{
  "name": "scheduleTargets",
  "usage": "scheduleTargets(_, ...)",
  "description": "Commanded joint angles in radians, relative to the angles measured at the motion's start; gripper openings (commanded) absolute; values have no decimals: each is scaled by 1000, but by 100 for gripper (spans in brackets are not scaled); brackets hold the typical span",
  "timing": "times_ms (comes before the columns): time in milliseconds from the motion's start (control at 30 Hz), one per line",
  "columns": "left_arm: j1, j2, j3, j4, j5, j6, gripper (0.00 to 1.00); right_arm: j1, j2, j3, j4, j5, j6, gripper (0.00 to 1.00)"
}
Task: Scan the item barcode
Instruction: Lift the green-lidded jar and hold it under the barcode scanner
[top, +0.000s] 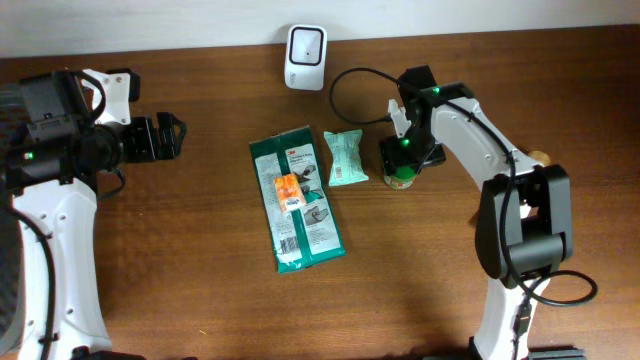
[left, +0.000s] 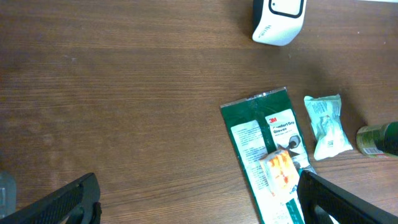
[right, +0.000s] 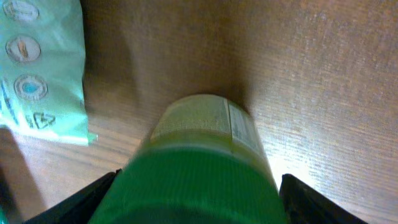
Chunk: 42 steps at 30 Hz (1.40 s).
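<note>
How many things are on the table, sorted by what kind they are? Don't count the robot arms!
white scanner: 1
packets: 3, the dark green pack, the pale green packet and the small orange-and-white packet
green-capped bottle: 1
Total: at least 5

A small bottle (top: 400, 178) with a green ribbed cap and a pale label in fine print is seen on the tabletop (top: 200, 280), right of centre. It is placed between the fingers of the right claw (top: 401, 165); whether it is actually gripped cannot be told, nor whether it stands fully upright. No barcode can be made out on the label. A white scanner (top: 305, 57) with a dark window framed on its face is set at the far edge, well apart from the bottle.
</note>
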Motion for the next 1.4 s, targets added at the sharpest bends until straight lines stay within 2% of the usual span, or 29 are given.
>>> scheduleTargets(0, 1, -15, 7, 2, 15, 13, 99, -10, 3, 85, -40, -51, 7, 79)
scheduleTargets(100, 0, -15, 7, 2, 15, 13, 99, -10, 3, 92, -62, -50, 7, 81)
scheduleTargets(333, 0, -15, 7, 2, 15, 13, 99, -10, 4, 63, -25, -36, 7, 75)
scheduleTargets(633, 1, -15, 7, 3, 15, 13, 99, -10, 19, 34, -55, -24, 7, 74)
scheduleTargets(700, 0, -15, 7, 3, 15, 13, 99, -10, 19, 35, -58, -25, 32, 61)
scheduleTargets(733, 0, -15, 7, 2, 15, 13, 99, -10, 18, 41, -66, -39, 41, 60)
scheduleTargets(833, 1, -15, 7, 3, 15, 13, 99, -10, 18, 101, -114, -145, 42, 45)
scheduleTargets(933, 0, -15, 7, 3, 15, 13, 99, -10, 6, 231, -243, -331, 41, 43)
scheduleTargets(1033, 0, -15, 7, 2, 15, 13, 99, -10, 0, 396, -313, -773, 41, 43)
scheduleTargets(1133, 1, -15, 7, 2, 15, 13, 99, -10, 0, 435, -282, -1303, 41, 43)
scheduleTargets(1167, 1, -15, 7, 3, 15, 13, 99, -9, 0, 435, -278, -1422, 41, 43)
scheduleTargets(1367, 0, -15, 7, 2, 15, 13, 99, -5, -1, 435, -276, -1452, 60, 43)
